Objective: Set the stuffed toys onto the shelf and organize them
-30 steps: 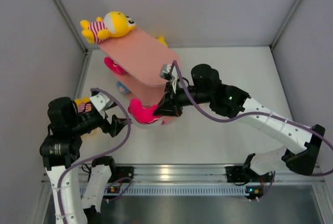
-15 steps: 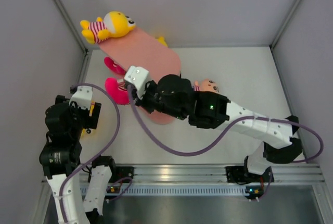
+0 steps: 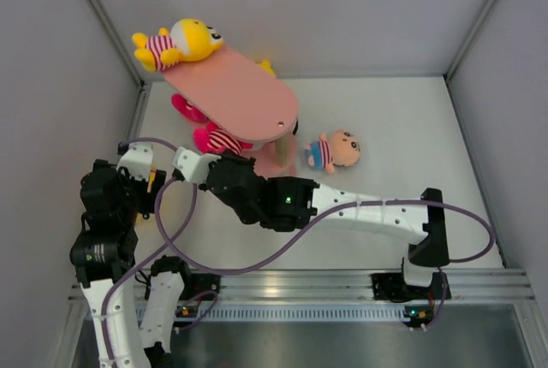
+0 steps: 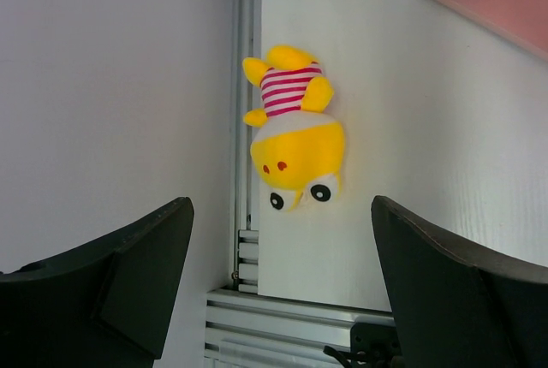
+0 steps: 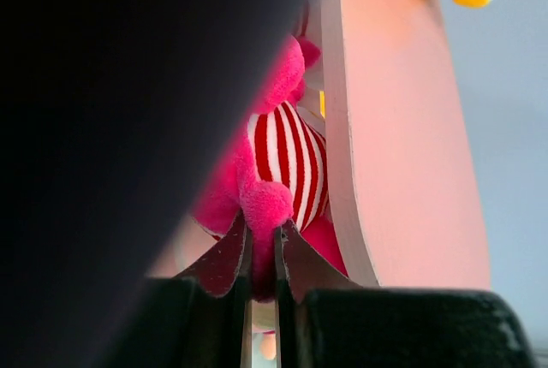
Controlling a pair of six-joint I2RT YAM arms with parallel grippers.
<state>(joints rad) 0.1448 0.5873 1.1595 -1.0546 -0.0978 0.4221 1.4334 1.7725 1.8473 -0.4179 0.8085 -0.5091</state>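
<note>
The right pincer (image 5: 263, 235) has its thin dark fingers pressed together on what seems a soft limb of the fluffy pink toy (image 5: 278, 158) with red-and-white stripes. This toy is at the middle of the right wrist frame, just beside a smooth, rounded pink board of the shelf (image 5: 402, 154). The left pincer (image 4: 282, 214) stands wide apart over a plush yellow toy (image 4: 295, 141), which lies on the white table (image 4: 428, 128) in the centre of its frame.
</note>
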